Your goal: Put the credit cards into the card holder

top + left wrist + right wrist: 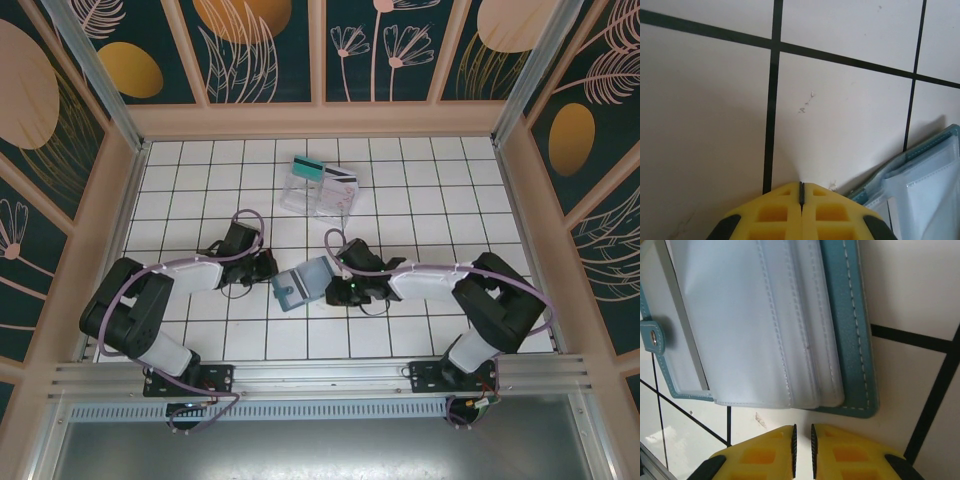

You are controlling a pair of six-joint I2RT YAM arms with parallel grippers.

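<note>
The card holder (303,283) lies open on the tiled table between the two arms, blue-grey pockets facing up. My left gripper (268,266) is just left of it and shut with nothing in it; its yellow fingertips (801,187) point at bare tile, and the card holder's corner (922,185) lies to their right. My right gripper (337,284) sits at the holder's right edge. In the right wrist view its jaws (802,434) stand a narrow gap apart, empty, just short of the card holder's teal rim (850,340). A teal-green credit card (307,167) and a whitish one (340,176) lie farther back.
Both cards rest on a clear plastic tray (318,200) at the table's back centre. Patterned wooden walls (320,50) enclose the table on three sides. A metal rail (320,375) runs along the near edge by the arm bases.
</note>
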